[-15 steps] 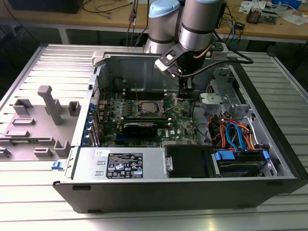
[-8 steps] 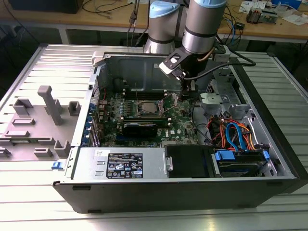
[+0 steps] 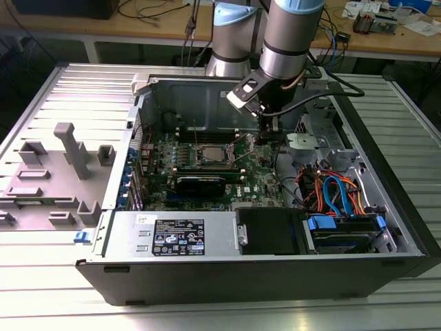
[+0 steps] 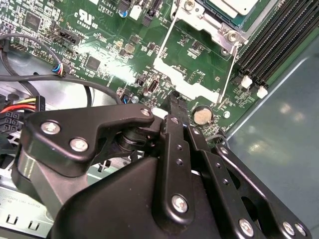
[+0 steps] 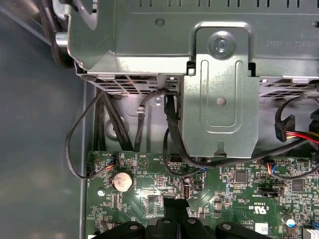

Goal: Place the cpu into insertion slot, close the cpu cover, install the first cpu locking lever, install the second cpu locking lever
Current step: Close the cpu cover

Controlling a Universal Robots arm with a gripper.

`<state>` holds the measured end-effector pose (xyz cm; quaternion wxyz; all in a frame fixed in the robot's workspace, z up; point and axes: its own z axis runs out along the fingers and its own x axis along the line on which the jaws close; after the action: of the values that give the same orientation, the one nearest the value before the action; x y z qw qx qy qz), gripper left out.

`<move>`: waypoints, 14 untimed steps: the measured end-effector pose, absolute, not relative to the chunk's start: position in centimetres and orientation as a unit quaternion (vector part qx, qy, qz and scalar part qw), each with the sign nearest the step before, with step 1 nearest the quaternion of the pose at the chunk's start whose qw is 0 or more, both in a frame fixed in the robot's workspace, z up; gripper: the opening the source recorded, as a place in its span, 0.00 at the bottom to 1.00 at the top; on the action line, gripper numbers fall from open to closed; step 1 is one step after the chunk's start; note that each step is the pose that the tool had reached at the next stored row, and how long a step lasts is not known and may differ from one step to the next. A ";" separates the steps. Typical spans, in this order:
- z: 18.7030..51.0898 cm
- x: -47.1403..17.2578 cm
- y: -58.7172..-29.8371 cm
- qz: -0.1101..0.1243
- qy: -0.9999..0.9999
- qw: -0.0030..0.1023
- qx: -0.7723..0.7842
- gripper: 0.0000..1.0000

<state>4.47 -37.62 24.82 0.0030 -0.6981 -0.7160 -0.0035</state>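
The cpu (image 4: 238,5) lies silver top up in the insertion slot (image 4: 219,31), in the middle of the green motherboard (image 3: 210,153). The cpu cover (image 4: 187,83), a thin silvery frame with a large window, stands swung up off the slot, and the board shows through its window. My gripper (image 4: 175,101) hangs just beyond the cover's free edge, on the exterior view's right of the socket (image 3: 270,134). Its black fingertips (image 5: 174,203) sit close together over the board with nothing between them.
A coin cell (image 4: 202,116) lies on the board right beside the fingertips. Black memory slots (image 4: 279,40) flank the socket. A metal drive cage (image 5: 219,99) and loose cables (image 3: 331,189) crowd the case's right side. The power supply (image 3: 172,234) lines the front.
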 end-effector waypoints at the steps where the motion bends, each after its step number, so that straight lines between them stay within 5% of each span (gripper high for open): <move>1: 24.8 4.5 -37.6 -0.004 -0.716 0.003 -0.698 0.11; 14: 24.8 3.9 -37.6 -0.004 -0.716 0.003 -0.698 0.11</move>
<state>3.93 -37.62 24.79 0.0034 -0.6978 -0.7163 -0.0039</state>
